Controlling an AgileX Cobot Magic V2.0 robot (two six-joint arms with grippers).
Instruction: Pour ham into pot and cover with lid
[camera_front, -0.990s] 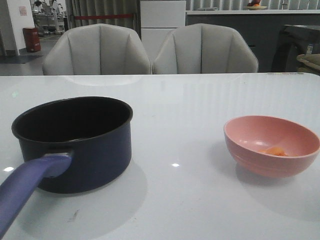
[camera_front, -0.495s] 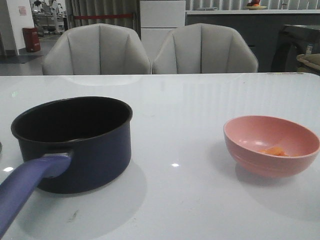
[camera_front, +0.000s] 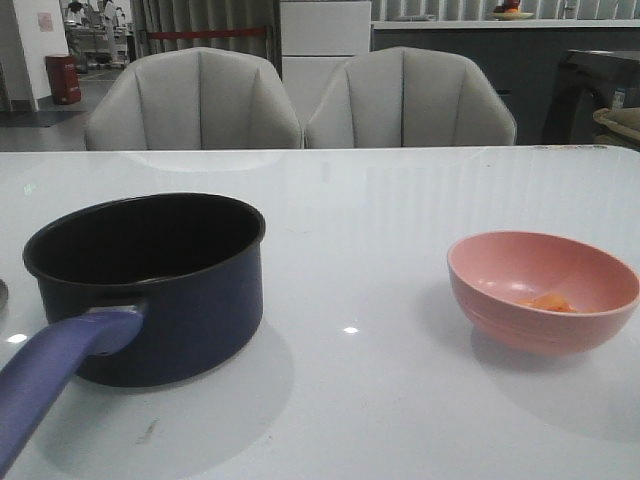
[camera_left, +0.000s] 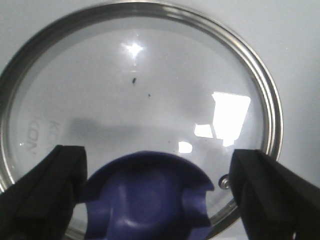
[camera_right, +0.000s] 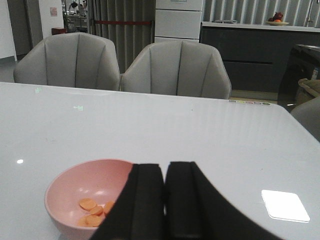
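Note:
The dark blue pot (camera_front: 150, 290) stands at the left of the table, empty, its purple-blue handle (camera_front: 50, 375) pointing toward me. At the right sits a pink bowl (camera_front: 540, 290) holding the orange ham (camera_front: 548, 302). Neither gripper shows in the front view. In the left wrist view the glass lid (camera_left: 140, 95) lies flat on the table. My left gripper (camera_left: 157, 155) is open, one finger on each side of the lid's blue knob (camera_left: 147, 195). My right gripper (camera_right: 165, 167) is nearly shut, close beside the bowl (camera_right: 75, 187) with the ham (camera_right: 90, 212) in it.
Two grey chairs (camera_front: 195, 100) stand behind the table's far edge. The white tabletop (camera_front: 370, 230) stretches between pot and bowl. A thin grey edge (camera_front: 2, 293) shows at the front view's left border, beside the pot.
A thin grey edge has come into the front view's left border beside the pot. The pot and the bowl have not moved.

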